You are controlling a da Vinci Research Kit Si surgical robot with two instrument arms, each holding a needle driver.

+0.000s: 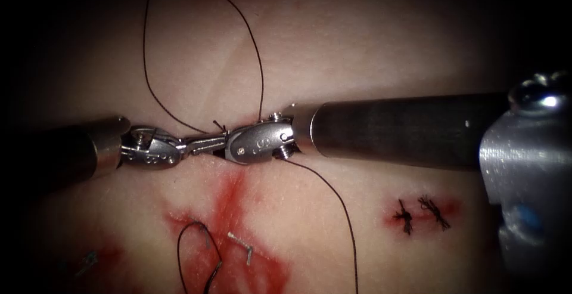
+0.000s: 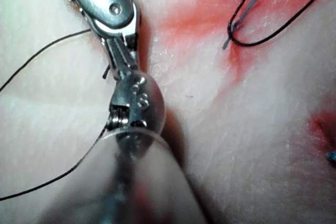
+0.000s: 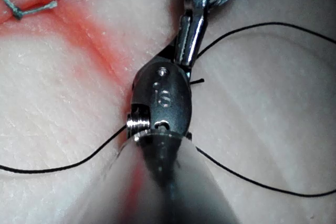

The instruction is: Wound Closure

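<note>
We see the left pincer (image 1: 205,144) and right pincer (image 1: 229,145) meeting tip to tip over the tissue (image 1: 369,49); whether either grips the thread (image 1: 262,73) we cannot tell. Thread loops across open tissue above; red fluid (image 1: 229,198) and tied knots (image 1: 417,213) lie below. We cannot make out the needle.

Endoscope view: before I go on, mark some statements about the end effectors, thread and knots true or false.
1. The left end effector and right end effector meet tip to tip over the tissue. True.
2. The dark knots lie left of both tools. False: they lie to the right, below the right shaft.
3. Thread loops above the tools. True.
4. The red fluid lies above the tools. False: below them.
</note>
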